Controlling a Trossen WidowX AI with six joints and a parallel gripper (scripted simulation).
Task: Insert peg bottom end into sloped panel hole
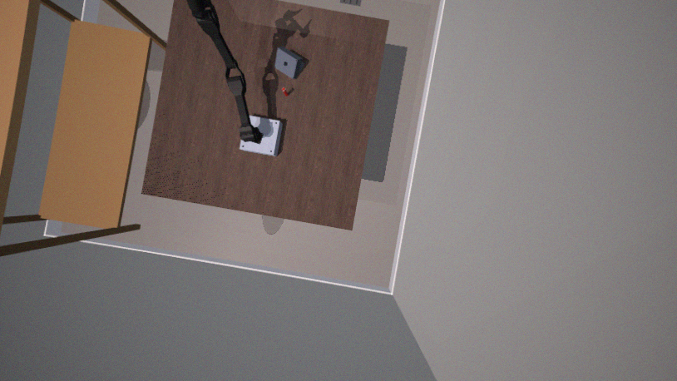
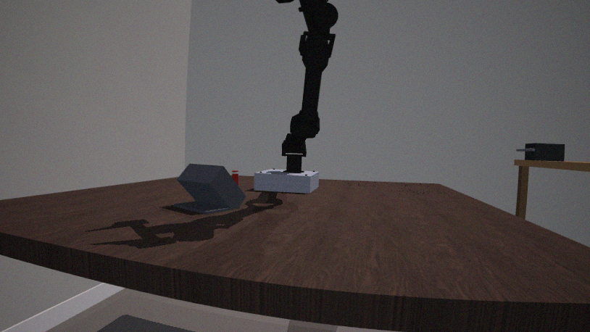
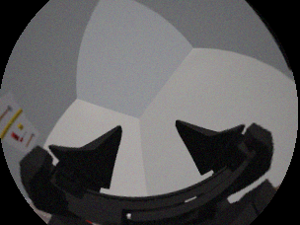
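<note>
On the dark brown wood-grain table [image 2: 371, 247], we find the small red cylindrical peg [image 1: 284, 91] standing by itself, between the grey sloped panel block [image 1: 289, 61] and the pale grey square base plate [image 1: 272, 141] of the arm. From the exterior view the peg [image 2: 235, 176] shows only partly, its lower part hidden behind the upper edge of the sloped panel [image 2: 210, 188]. We see nothing touching the peg.

From above, the panel's face carries one small dark round hole [image 1: 285, 62], and the peg stands near the panel, apart from it.

Our black six-joint arm [image 2: 311, 82] rises from the base plate [image 2: 286, 181] and reaches high, running off the top edge of both the top view and the exterior view. Its shadow lies across the table beside the panel.

Our black parallel-jaw gripper [image 3: 148, 136] shows only in the wrist view, where its two pointed fingertips stand wide apart, nearly at full spread, with only pale walls behind them. It holds nothing.

At the far right of the exterior view, a dark box [image 2: 544, 151] sits on a light wooden table [image 2: 552, 164], well apart from the work area.
</note>
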